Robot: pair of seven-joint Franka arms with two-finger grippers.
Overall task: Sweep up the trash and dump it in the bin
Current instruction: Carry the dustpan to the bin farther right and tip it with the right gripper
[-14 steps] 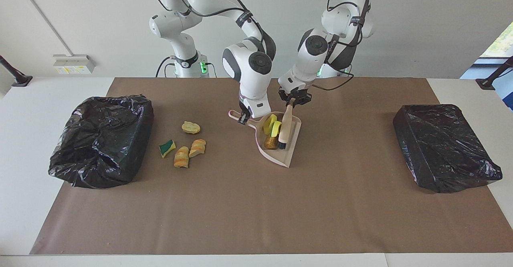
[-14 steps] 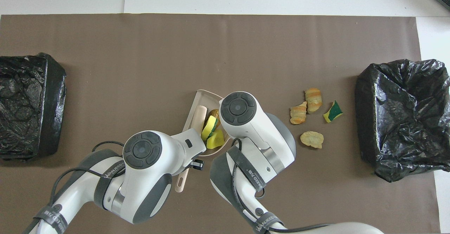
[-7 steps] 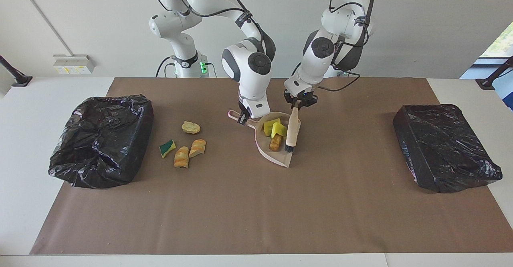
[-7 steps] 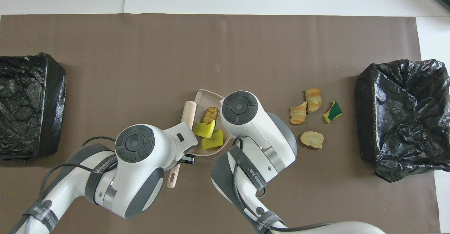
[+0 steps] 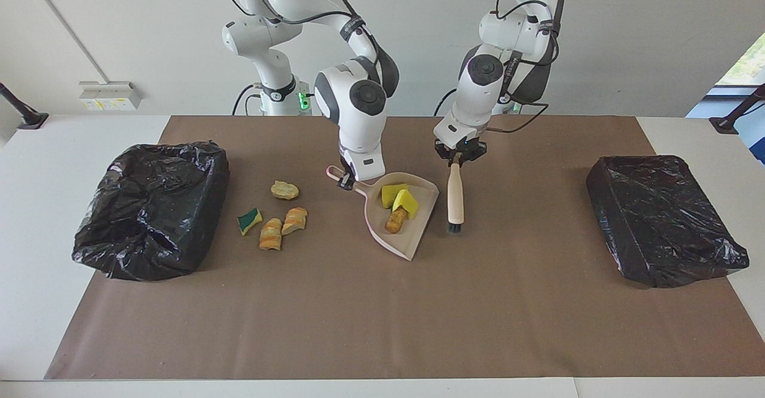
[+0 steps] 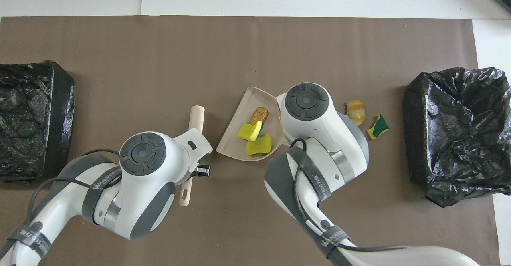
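- Brown paper (image 5: 382,314) covers the bench, with a black-lined bin (image 5: 152,207) near the edge at the right arm's end and a second black-wrapped bin (image 5: 663,219) near the edge at the left arm's end.
- At the middle of the paper, the right gripper (image 5: 345,181) is clenched on the handle of the pink dustpan (image 5: 399,233), which looks slightly raised and tilted.
- In the pan lie two yellow sponge scraps (image 5: 399,198) and one brown bread chunk (image 5: 395,221).
- Loose trash (image 5: 276,219) lies on the paper between the pan and the open bin: a green-and-yellow sponge piece, two bread chunks and a paler crust.
- The left gripper (image 5: 458,158) is clenched on the top of the wooden brush (image 5: 455,198), which is held nearly level just beside the pan, bristles at the paper.
- Judged step: carry the loaded pan to the open bin, or gather the loose pieces first.
- To do it well, keep the pan's open lip tipped up so nothing slides out.
- Hold the brush clear of the pan's path, and tip only once the lip is over the bin's mouth.
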